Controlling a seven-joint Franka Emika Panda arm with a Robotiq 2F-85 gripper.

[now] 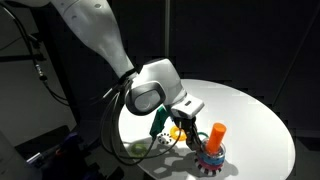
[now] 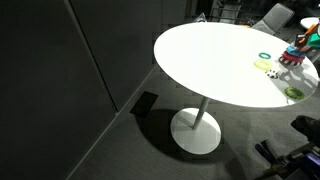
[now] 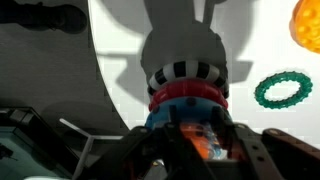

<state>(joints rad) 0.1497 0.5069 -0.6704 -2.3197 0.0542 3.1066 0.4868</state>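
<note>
Hand [image 3: 204,152] at bottom centre of the wrist view, the fingers beside the orange top piece [image 3: 205,140] of the stacking toy [image 3: 186,97]. The fingers [image 3: 158,152] look neither fully spread nor pressed together. That corner of the picture is dark and blurred, so I cannot tell whether the pads touch the piece or already pinch it.

Position of the toy: upright on the white worktop [image 2: 210,60], at the far right edge of the frame in an exterior view [image 2: 300,50] and low, right of centre in an exterior view [image 1: 210,158]. Beyond the orange piece the wrist view shows a blue ring, a red ring, then a striped ring [image 3: 185,72].

Neighbours: a green ring [image 3: 283,88] lies flat at the right of the wrist view and a yellow ring [image 3: 308,22] sits in the upper right corner. Both are apart from the toy.

Notes on doing this grasp well (my judgement):
- The piece looks rounded at the top, so I take it low on its flank, where the pads are less likely to slide up and off.
- I keep it centred between the fingers so that both pads meet it together. A one-sided touch could tip the toy.
- Squeeze lightly. Any lift goes straight along the toy's axis, to avoid dragging the rings beneath.
</note>
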